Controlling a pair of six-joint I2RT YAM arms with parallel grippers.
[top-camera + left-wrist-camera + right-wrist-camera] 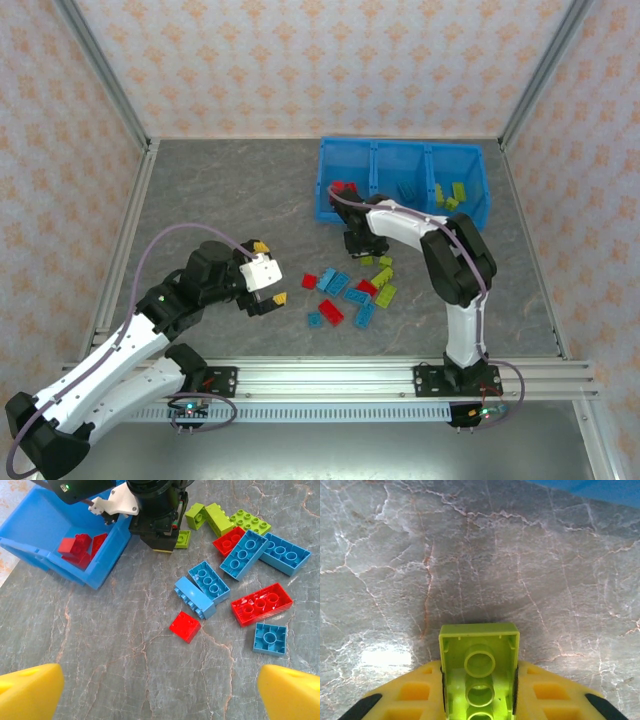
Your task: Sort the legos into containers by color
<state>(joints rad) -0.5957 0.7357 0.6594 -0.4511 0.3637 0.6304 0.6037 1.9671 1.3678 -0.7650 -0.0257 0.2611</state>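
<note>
Yellow-green brick (479, 670) pinched between right gripper (357, 245) pads, hollow side toward wrist camera. Sits low at tabletop (230, 200), just before bin (400, 145) front wall, at red compartment (345, 187) end. Green compartment (452, 193) lies at bin's right end, so carry across likely needed. Left gripper (160, 692) spread wide, empty, left of loose legos (350, 290) mid-tabletop. Probably poised for pick, clear of right gripper.
</note>
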